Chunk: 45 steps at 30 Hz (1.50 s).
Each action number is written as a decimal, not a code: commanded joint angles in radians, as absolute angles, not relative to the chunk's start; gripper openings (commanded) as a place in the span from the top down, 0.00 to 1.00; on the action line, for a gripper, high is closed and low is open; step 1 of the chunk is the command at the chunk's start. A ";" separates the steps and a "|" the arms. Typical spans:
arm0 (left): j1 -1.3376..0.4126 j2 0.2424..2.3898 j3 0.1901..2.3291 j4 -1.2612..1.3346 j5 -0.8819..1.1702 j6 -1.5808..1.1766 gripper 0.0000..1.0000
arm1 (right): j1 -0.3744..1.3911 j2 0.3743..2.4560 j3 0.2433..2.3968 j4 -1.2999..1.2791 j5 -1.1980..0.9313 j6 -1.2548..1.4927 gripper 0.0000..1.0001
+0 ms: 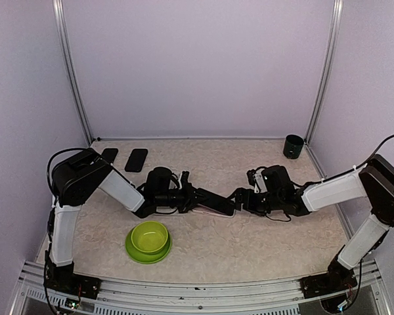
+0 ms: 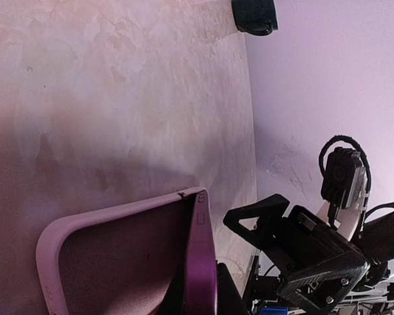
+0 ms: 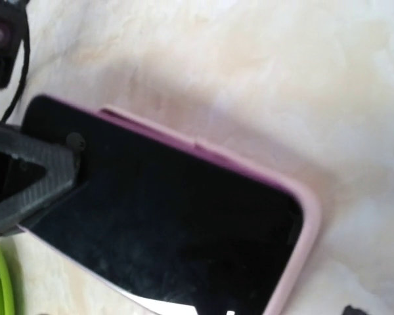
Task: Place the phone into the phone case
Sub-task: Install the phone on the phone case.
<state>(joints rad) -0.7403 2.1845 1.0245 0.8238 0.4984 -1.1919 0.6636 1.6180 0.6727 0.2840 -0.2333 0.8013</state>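
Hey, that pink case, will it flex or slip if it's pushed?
Probably flexes a little: the case has a thin, soft-looking rim. Its matte surface likely grips rather than slips. Being flat, it should slide, not roll.

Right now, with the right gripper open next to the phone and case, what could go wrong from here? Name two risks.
1. The left gripper pinches the phone at one end only, so a push from the right gripper on the free end might lever it loose.
2. The phone may not be fully seated; the views do not settle it. Released now, it could slip out near the green bowl.
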 commanded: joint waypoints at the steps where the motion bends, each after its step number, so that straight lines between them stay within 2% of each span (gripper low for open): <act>1: -0.752 2.126 1.001 0.894 0.570 -1.164 1.00 | 0.633 1.561 0.646 0.305 -0.263 0.778 0.04; 5: -0.763 2.107 0.991 0.938 0.582 -1.163 1.00 | 0.616 1.539 0.633 0.312 -0.280 0.782 0.01; 17: -0.787 2.062 0.957 1.110 0.594 -1.167 1.00 | 0.607 1.558 0.602 0.379 -0.345 0.819 0.02; 31: -0.809 2.069 0.998 1.130 0.613 -1.163 1.00 | 0.607 1.545 0.532 0.674 -0.571 0.942 0.06; 45: -0.819 2.081 1.013 1.148 0.605 -1.173 1.00 | 0.625 1.595 0.505 0.831 -0.639 1.023 0.10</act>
<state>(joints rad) -0.8062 2.0918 0.9703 1.0546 0.5968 -1.1736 0.6128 1.5742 0.5175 0.7498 -0.6003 0.9962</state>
